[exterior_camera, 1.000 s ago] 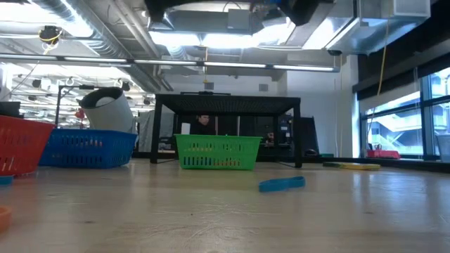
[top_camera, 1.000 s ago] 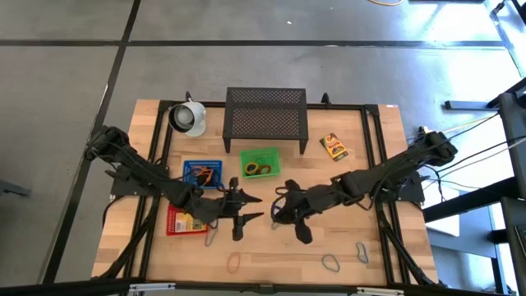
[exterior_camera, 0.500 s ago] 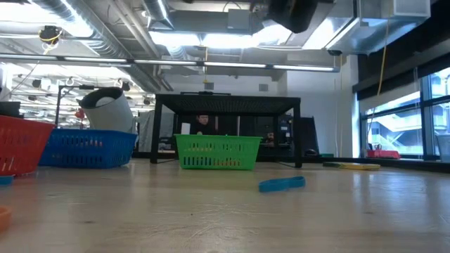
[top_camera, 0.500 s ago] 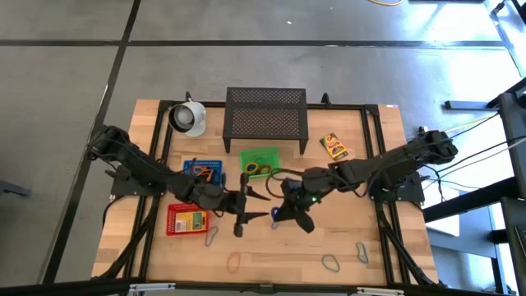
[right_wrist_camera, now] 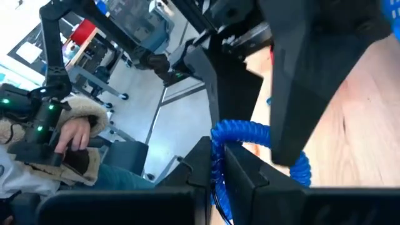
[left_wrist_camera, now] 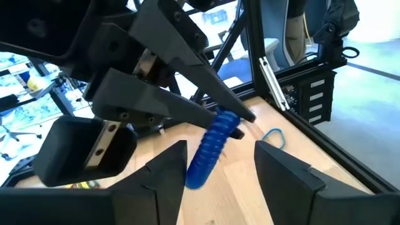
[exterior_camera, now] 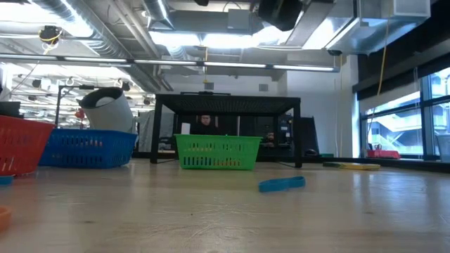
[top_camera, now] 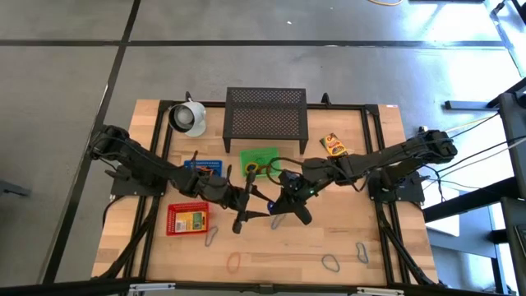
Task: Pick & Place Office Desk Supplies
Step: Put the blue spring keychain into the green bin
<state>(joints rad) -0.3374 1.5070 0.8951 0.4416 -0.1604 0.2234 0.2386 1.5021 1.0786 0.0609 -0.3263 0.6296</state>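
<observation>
the wooden table (top_camera: 345, 238) carries a black mesh stand (top_camera: 265, 113) at its far edge; everything below is placed from that stand. on the near side of the stand sits a green basket (top_camera: 260, 160), with a blue basket (top_camera: 197, 167) beside it toward the left arm and a red basket (top_camera: 187, 219) nearer still, holding a yellow crayon box. a white cup (top_camera: 188, 117) lies beside the stand on the left arm's side, and another yellow crayon box (top_camera: 333, 145) lies on the right arm's side.

both arms reach in to meet just past the green basket, on the side away from the stand. the right gripper (right_wrist_camera: 220, 164) has its fingers closed on a blue ribbed coil band (left_wrist_camera: 212, 147), which hangs above the table between the two arms. the left gripper (left_wrist_camera: 215, 161) has its fingers spread wide, one on either side of that coil without visibly touching it.

loose rubber bands lie well away from the stand along the near edge: an orange one (top_camera: 234, 263), a blue-grey one (top_camera: 330, 263), a blue one (top_camera: 362, 252) and a grey one (top_camera: 212, 236).

in the right wrist view a person's hand (right_wrist_camera: 74, 134) in a fur-cuffed sleeve shows beyond the table.
</observation>
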